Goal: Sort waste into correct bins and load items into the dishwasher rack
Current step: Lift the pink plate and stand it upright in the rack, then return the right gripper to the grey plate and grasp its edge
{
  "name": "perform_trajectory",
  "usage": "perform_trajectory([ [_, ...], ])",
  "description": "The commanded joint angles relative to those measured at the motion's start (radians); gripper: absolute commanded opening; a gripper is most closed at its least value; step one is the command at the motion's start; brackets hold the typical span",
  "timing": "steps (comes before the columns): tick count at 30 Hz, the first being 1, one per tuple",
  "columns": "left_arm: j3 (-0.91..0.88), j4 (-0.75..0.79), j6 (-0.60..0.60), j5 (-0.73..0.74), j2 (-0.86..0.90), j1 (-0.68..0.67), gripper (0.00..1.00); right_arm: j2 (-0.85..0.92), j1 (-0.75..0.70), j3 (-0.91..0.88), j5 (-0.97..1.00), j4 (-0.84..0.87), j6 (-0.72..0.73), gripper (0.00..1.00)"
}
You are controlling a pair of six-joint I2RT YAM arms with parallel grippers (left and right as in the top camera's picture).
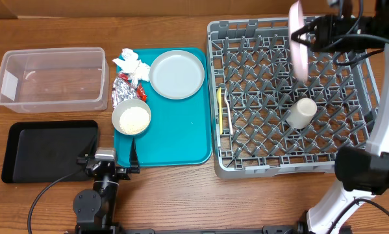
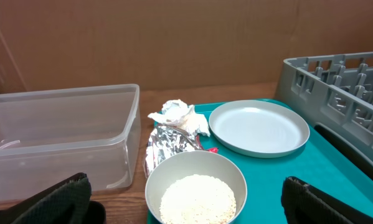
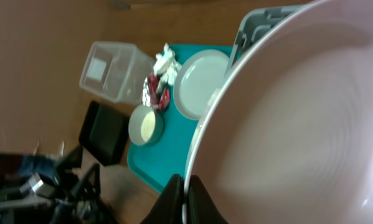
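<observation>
Your right gripper (image 1: pixel 309 34) pinches the pink plate (image 1: pixel 297 45) by its rim, on edge above the dishwasher rack (image 1: pixel 278 168), and the plate blocks most of the wrist view. Your left gripper (image 1: pixel 108 159) gapes empty, fingertips in view.

Even, soft indoor light with faint shadows; the pink plate (image 3: pixel 298 118) looms blurred at the right wrist.

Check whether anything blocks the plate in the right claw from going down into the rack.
Nothing visible does. The plate hangs on edge in the right claw over bare pegs at the rear of the rack. The cup lies nearer the front, the yellow utensil by the left wall, both apart from it.
</observation>
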Motion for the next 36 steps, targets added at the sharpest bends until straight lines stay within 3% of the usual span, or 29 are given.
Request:
perform_trajectory([
  [1,-0.003,-0.002,0.012,0.011,-0.011,0.011,1.0,0.029,0.006,-0.114,-0.048,0.011,-0.24,0.04],
  [3,-0.003,-0.002,0.012,0.011,-0.011,0.011,1.0,0.039,0.006,-0.193,-0.045,0.051,-0.313,0.04],
  [9,-0.003,-0.002,0.012,0.011,-0.011,0.011,1.0,0.043,-0.003,-0.324,-0.04,0.217,-0.307,0.04],
  [36,-0.003,-0.002,0.012,0.011,-0.011,0.011,1.0,0.09,-0.047,-0.328,-0.094,0.288,-0.227,0.04],
])
